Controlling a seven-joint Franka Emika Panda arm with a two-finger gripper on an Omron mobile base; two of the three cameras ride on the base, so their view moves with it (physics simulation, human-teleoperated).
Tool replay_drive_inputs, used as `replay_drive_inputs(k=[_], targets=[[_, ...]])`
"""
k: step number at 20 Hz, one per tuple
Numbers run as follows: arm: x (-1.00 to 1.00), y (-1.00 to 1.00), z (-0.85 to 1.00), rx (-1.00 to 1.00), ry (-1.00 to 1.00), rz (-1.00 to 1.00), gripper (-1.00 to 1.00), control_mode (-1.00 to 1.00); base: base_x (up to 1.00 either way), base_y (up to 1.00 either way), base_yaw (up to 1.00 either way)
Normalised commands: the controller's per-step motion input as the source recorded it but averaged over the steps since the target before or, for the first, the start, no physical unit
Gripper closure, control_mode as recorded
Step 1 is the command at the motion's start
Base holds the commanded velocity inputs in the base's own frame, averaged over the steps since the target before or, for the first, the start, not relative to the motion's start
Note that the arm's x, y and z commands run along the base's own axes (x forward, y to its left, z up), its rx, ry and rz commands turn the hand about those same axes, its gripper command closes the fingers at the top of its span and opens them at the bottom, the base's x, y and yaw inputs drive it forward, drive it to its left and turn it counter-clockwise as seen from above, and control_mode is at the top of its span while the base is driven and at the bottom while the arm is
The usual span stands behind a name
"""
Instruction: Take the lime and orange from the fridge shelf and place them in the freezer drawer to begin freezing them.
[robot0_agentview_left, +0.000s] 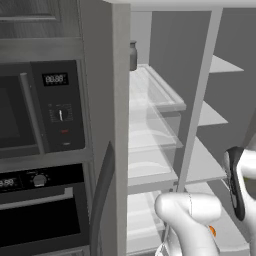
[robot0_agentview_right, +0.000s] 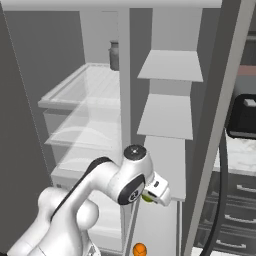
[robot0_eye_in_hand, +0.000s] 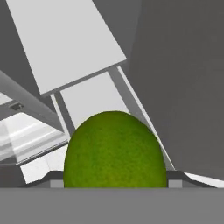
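Firmly gripped: the gripper (robot0_agentview_right: 150, 196) is clenched on the lime (robot0_eye_in_hand: 114, 151).
Below it, the orange (robot0_agentview_right: 139, 249) rests low inside the fridge.

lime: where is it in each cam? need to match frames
Right base view: the lime is a green sliver at the gripper, lower centre, right of the arm's elbow.
Hand view: fills the bottom centre, close up between the fingertips.
Shared landmark: the grey flat shelves, behind the lime in both and at right in the left base view.
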Motion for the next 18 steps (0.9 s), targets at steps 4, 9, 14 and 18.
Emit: replay_drive_inputs(k=[4, 9, 14, 18], targets=[[0.34, -0.04, -0.99, 0.06, 0.07, 0.0, 1.0, -1.0, 0.0, 0.0, 0.0], [0.41, -0.08, -0.99, 0.08, 0.01, 0.0, 1.0, -1.0, 0.0, 0.0, 0.0], [0.34, -0.1, -0.86, 0.02, 0.0, 0.0, 1.0, -1.0, 0.0, 0.0, 0.0], [0.45, -0.12, -0.69, 0.0, 0.09, 0.0, 1.0, -1.0, 0.0, 0.0, 0.0]])
